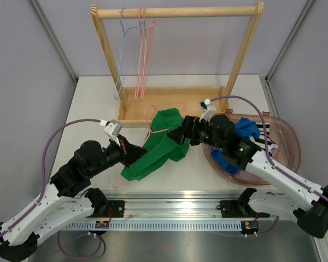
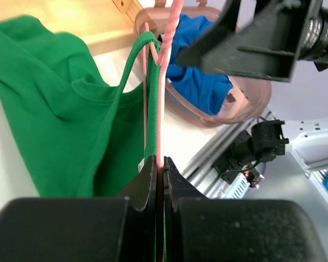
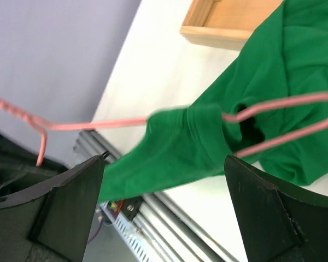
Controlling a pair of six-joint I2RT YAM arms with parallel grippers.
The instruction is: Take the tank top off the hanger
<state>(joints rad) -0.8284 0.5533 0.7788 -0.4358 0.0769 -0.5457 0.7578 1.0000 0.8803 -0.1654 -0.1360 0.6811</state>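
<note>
The green tank top (image 1: 159,143) hangs bunched above the table, still threaded on a pink wire hanger (image 1: 149,115). My left gripper (image 1: 135,154) is shut on the hanger's lower wire; in the left wrist view the pink hanger wire (image 2: 160,109) runs straight into the closed gripper (image 2: 161,160), with a green strap (image 2: 132,60) beside it. My right gripper (image 1: 178,135) is open at the top's right side. In the right wrist view the gripper (image 3: 165,158) stands wide open above the green fabric (image 3: 191,147), and the hanger's pink loop (image 3: 284,117) pokes through the cloth.
A wooden rack (image 1: 175,11) at the back carries a blue hanger (image 1: 122,49) and pink hangers (image 1: 143,52). A brownish basket (image 1: 287,143) with blue clothes (image 1: 246,130) sits at the right, under my right arm. The metal rail (image 1: 175,210) runs along the near edge.
</note>
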